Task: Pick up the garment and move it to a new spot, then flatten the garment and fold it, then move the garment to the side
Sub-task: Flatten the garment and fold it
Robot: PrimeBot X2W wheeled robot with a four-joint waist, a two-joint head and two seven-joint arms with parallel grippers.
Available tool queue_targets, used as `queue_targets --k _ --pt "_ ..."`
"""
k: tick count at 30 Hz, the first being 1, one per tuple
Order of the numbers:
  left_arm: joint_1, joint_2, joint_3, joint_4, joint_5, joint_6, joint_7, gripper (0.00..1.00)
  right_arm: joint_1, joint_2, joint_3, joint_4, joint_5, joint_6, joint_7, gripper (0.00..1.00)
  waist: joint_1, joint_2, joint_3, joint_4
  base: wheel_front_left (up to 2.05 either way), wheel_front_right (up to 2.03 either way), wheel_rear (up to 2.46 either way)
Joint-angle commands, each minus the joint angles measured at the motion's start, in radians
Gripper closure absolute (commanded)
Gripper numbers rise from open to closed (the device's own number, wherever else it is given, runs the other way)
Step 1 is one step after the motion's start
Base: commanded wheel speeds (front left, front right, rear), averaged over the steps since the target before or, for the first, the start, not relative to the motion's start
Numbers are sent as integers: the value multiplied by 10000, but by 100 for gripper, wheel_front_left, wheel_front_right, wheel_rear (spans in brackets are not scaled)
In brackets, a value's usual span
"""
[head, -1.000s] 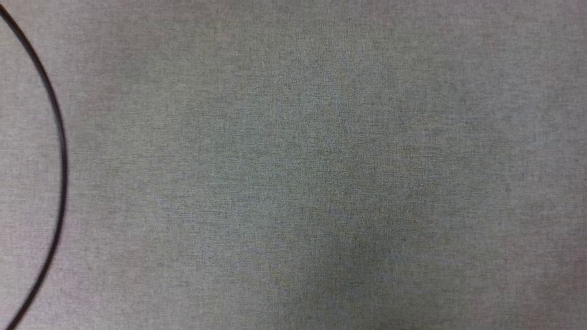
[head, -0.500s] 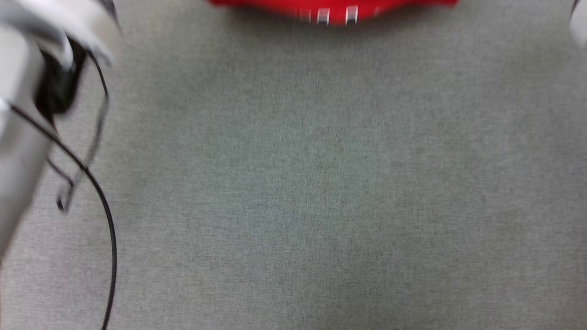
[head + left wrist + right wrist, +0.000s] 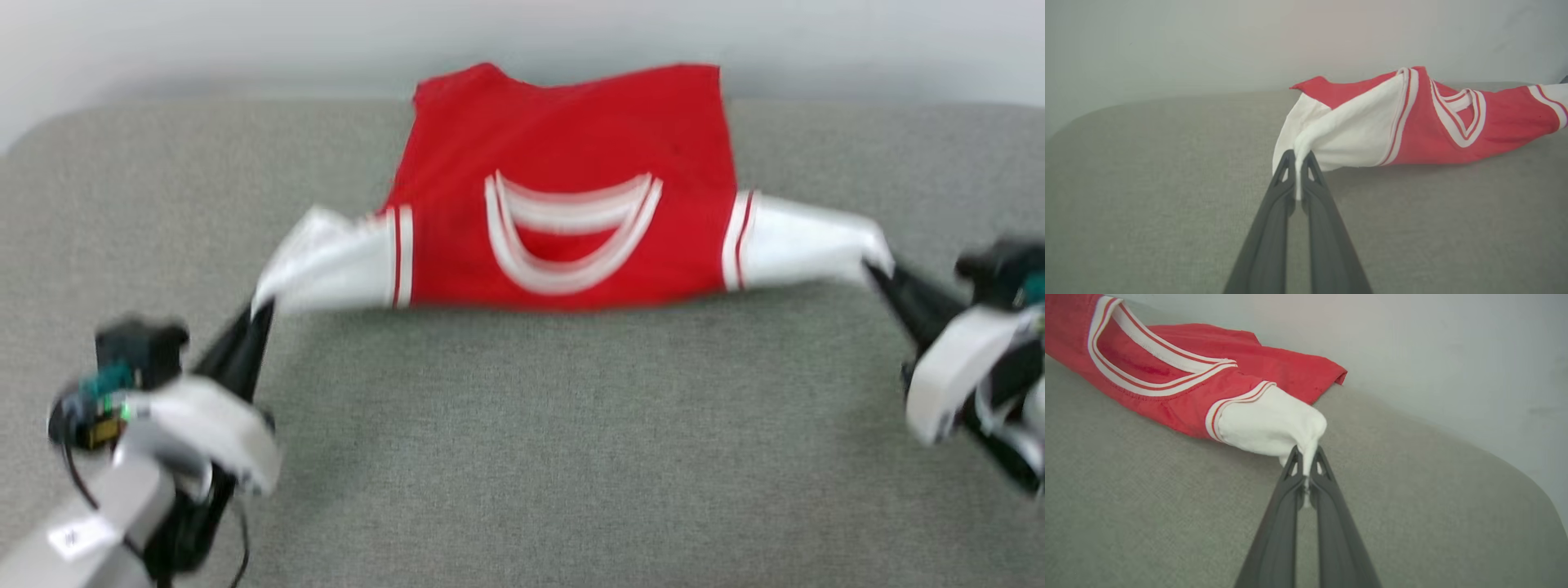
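The garment (image 3: 563, 163), a red jersey with white short sleeves and a striped collar, is held up by its sleeves over the far part of the grey table (image 3: 539, 441), collar toward me. My left gripper (image 3: 263, 309) is shut on the tip of its left white sleeve (image 3: 326, 261). The left wrist view shows that sleeve (image 3: 1347, 134) pinched between the dark fingers of the left gripper (image 3: 1298, 157). My right gripper (image 3: 872, 268) is shut on the other white sleeve (image 3: 804, 241); the right wrist view shows the right gripper (image 3: 1306, 452) clamping bunched white cloth (image 3: 1269, 424). Both sleeves are pulled outward. The lettering is hidden.
A pale wall (image 3: 522, 33) rises just behind the table's far edge. The table's rounded far corners (image 3: 49, 131) show at both sides. A black cable (image 3: 77, 490) hangs by my left forearm. Bare grey cloth stretches from the garment to the near edge.
The head camera has tilted up from bare tabletop; the whole garment and both grippers have come into view. The garment itself has moved with the grippers.
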State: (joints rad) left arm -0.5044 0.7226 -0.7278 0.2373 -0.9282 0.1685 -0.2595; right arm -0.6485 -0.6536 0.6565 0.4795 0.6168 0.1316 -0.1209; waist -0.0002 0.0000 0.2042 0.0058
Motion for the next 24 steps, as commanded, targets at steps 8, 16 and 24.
queue_targets --k 8,16,24 --pt "2602 -10 478 -18 -597 341 -75 100 2772 218 -556 285 199 -18 -134 100 2 0 -1134 -163 0 0 0" --pt "4718 -549 1409 -140 -687 597 -78 100 4842 460 -1052 500 314 -18 -295 100 2 0 -1676 -279 0 0 0" --pt "6509 -1164 2579 -170 -384 510 -70 100 6565 651 -1888 472 377 -19 -381 100 2 0 -2055 -191 0 0 0"
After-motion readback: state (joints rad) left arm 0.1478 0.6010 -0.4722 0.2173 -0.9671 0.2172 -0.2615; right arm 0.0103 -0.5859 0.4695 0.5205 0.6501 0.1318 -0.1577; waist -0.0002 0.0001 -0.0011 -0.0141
